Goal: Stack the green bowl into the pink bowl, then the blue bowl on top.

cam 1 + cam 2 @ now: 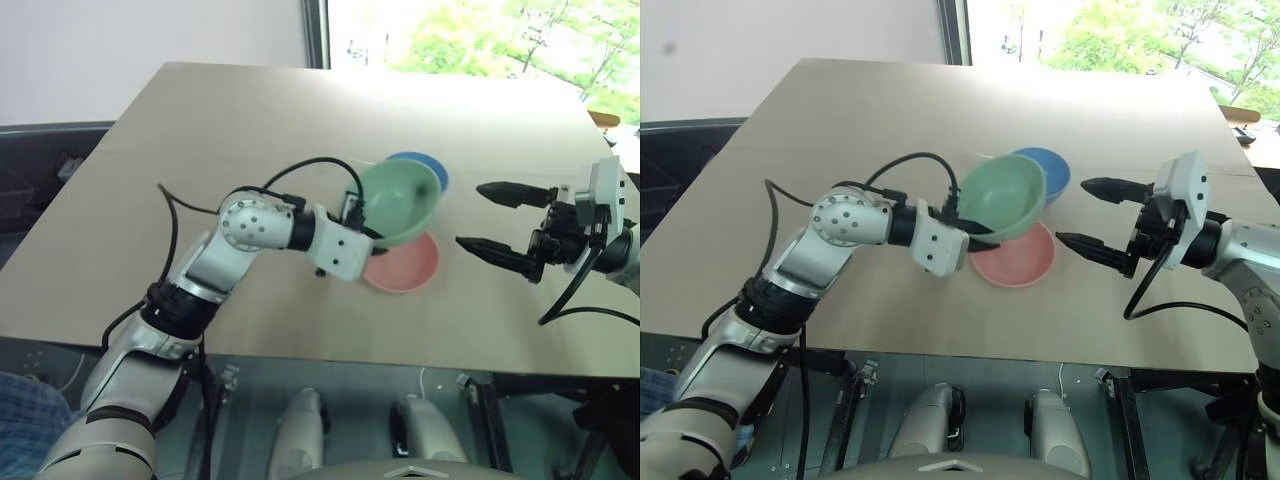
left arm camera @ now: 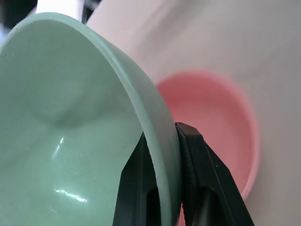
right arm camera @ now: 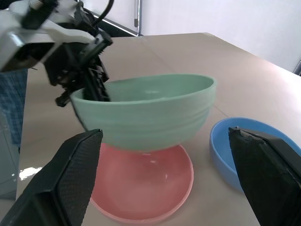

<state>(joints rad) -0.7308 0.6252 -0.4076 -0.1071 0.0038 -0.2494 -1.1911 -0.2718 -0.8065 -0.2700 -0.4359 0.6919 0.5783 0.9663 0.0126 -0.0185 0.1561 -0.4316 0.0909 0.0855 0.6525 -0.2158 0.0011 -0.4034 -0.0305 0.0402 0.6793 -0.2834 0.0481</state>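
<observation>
Holding the green bowl (image 1: 398, 203) by its rim in the closed left jaws (image 2: 162, 188), tilted just above the pink bowl (image 1: 405, 265) on the worktop (image 1: 250, 130). Not yet nested. Waiting with right jaws (image 1: 485, 217) spread wide, gripping nothing. Leaving the blue bowl (image 1: 432, 170) behind, untouched.

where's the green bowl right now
The green bowl is off the table, pinched by its rim in the left tool, tilted just above the pink bowl, with the blue bowl behind it.

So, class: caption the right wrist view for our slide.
Left pincer holds the green bowl above the pink bowl, blue bowl beside.
</observation>
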